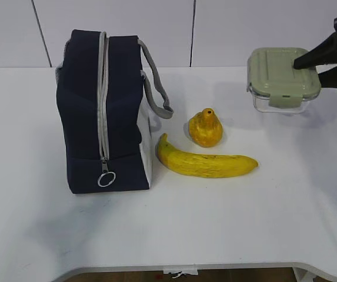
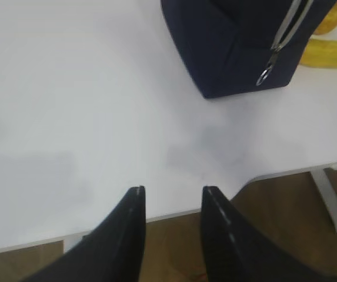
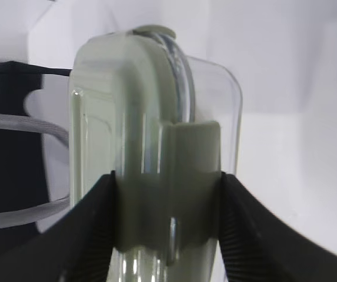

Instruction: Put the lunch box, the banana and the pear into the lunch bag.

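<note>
The navy lunch bag (image 1: pixel 94 111) stands upright at the left, its grey zipper closed with the ring pull (image 1: pixel 106 178) low on the front. The pear (image 1: pixel 206 127) and the banana (image 1: pixel 206 161) lie just right of it. The lunch box (image 1: pixel 283 79), with its sage-green lid, is at the far right. My right gripper (image 1: pixel 310 69) is shut on its right end; in the right wrist view (image 3: pixel 167 176) the jaws press both sides of the latch of the lunch box (image 3: pixel 133 88). My left gripper (image 2: pixel 174 189) is open and empty over the table's front edge, away from the bag (image 2: pixel 233 41).
The white table (image 1: pixel 215 223) ends in a front edge with brown floor below it (image 2: pixel 274 205). A white wall stands behind. The bag's grey handle (image 1: pixel 156 88) loops out toward the pear. The whole banana (image 2: pixel 327 53) shows to the right of the bag.
</note>
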